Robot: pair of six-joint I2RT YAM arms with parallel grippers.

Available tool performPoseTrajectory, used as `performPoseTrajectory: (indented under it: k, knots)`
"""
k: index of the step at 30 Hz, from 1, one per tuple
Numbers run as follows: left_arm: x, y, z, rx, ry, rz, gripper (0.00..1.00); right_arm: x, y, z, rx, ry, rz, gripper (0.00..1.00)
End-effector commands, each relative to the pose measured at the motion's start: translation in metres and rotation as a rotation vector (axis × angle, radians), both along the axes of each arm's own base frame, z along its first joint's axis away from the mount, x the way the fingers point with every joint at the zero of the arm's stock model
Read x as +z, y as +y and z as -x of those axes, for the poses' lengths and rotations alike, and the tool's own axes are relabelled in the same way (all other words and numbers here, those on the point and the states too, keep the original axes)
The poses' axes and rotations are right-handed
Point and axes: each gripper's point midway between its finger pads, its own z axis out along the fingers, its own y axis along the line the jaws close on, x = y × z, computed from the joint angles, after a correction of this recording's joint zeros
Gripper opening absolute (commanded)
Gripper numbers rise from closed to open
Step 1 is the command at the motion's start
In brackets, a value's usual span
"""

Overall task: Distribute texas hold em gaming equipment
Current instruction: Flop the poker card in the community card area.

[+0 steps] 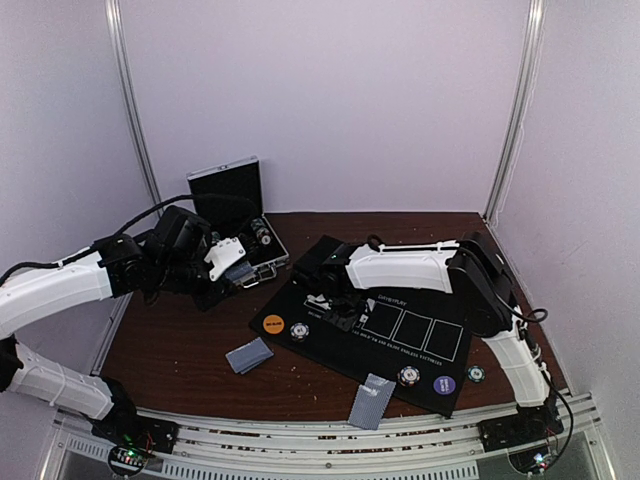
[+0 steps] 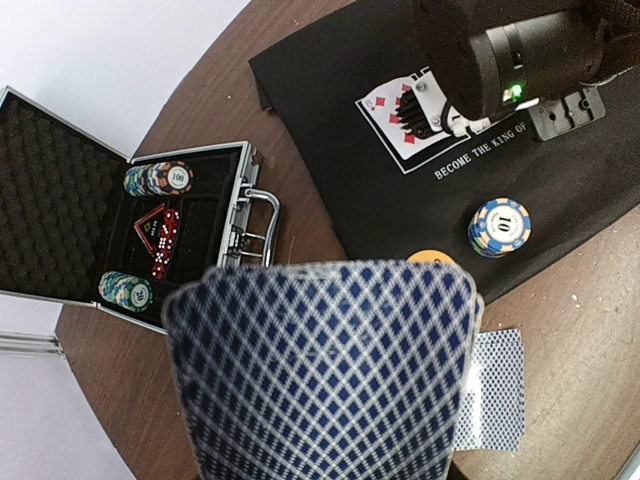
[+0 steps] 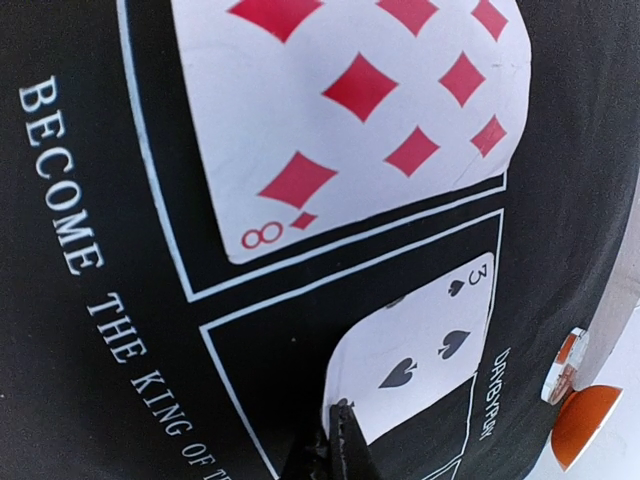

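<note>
Playing cards lie face up in two neighbouring white rectangles of the black mat [image 3: 50,400]: an eight of diamonds [image 3: 360,110] and a three of spades [image 3: 420,350]. The right gripper [image 3: 335,435] is down over the mat with its fingertips pinched together, their tips at the near edge of the three of spades; whether they grip that card I cannot tell. The left gripper [image 1: 238,270] hovers between the open aluminium case [image 1: 235,205] and the mat, closed to a thin gap on a blue-diamond-backed card [image 2: 320,380] that fills the lower part of its wrist view. Two more lie face down: a first face-down card [image 1: 249,355] on the wooden table [image 1: 170,350] left of the mat, and a second face-down card [image 1: 372,400] overlapping the mat's near edge. On the mat sit an orange button [image 1: 272,324], a striped poker chip [image 1: 299,331] just beside it, a second chip [image 1: 408,376] and a purple button [image 1: 444,384]; a third chip [image 1: 476,374] sits at the mat's right edge. Inside the case are chip stacks [image 2: 160,180] and red dice [image 2: 160,240]
</note>
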Motion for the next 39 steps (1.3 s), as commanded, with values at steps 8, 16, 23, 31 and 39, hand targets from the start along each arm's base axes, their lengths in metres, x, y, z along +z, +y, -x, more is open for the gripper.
performPoseTrajectory:
  k: [8,16,23,31,39]
  knots:
    - [0.012,-0.003,-0.005,0.007,-0.052,0.039,0.37,-0.004,0.013,-0.002,-0.043,0.035,-0.067,0.00]
    - [0.014,-0.002,-0.004,0.008,-0.056,0.044,0.37,-0.006,0.004,-0.004,-0.085,0.034,-0.064,0.00]
    - [0.015,-0.001,-0.004,0.009,-0.059,0.046,0.37,-0.005,0.001,-0.007,-0.083,0.031,-0.057,0.00]
    - [0.013,-0.002,-0.005,0.008,-0.054,0.042,0.37,-0.008,0.005,-0.003,-0.079,0.063,-0.078,0.02]
    - [0.013,-0.002,-0.004,0.007,-0.054,0.040,0.37,-0.005,0.013,0.005,-0.075,0.111,-0.133,0.17]
